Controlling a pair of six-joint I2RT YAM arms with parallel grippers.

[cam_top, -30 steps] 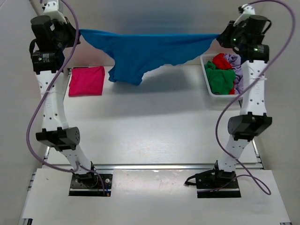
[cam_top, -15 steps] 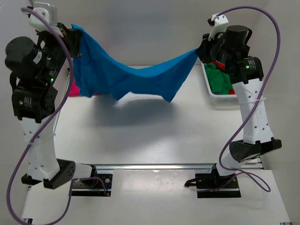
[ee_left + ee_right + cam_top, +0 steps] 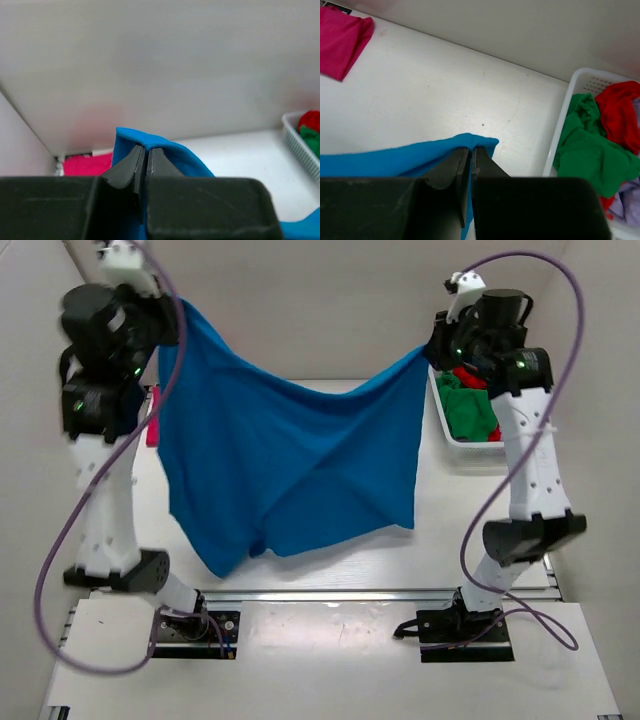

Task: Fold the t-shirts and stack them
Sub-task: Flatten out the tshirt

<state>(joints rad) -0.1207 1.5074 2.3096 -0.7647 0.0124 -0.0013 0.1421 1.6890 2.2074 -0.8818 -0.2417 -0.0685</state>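
Note:
A bright blue t-shirt [image 3: 290, 465] hangs spread in the air between both arms, its lower edge draping down toward the table's near side. My left gripper [image 3: 172, 312] is shut on its upper left corner [image 3: 135, 139]; the jaws [image 3: 146, 150] pinch the cloth. At the upper right corner [image 3: 480, 141], my right gripper [image 3: 432, 348] is shut on the fabric, fingertips together [image 3: 471, 150]. A folded magenta-pink t-shirt [image 3: 340, 37] lies flat at the table's far left, mostly hidden in the top view behind the blue one. Green [image 3: 470, 408], red and lavender shirts sit crumpled in the basket.
A white lattice basket [image 3: 450, 435] stands at the table's far right edge [image 3: 590, 82], close under my right wrist. A white wall runs behind the table. The arm bases [image 3: 190, 625] [image 3: 465, 625] sit at the near edge.
The left arm has lifted its end of the blue shirt; it has dropped open from a bunched band into a wide hanging sheet. Both grips have held.

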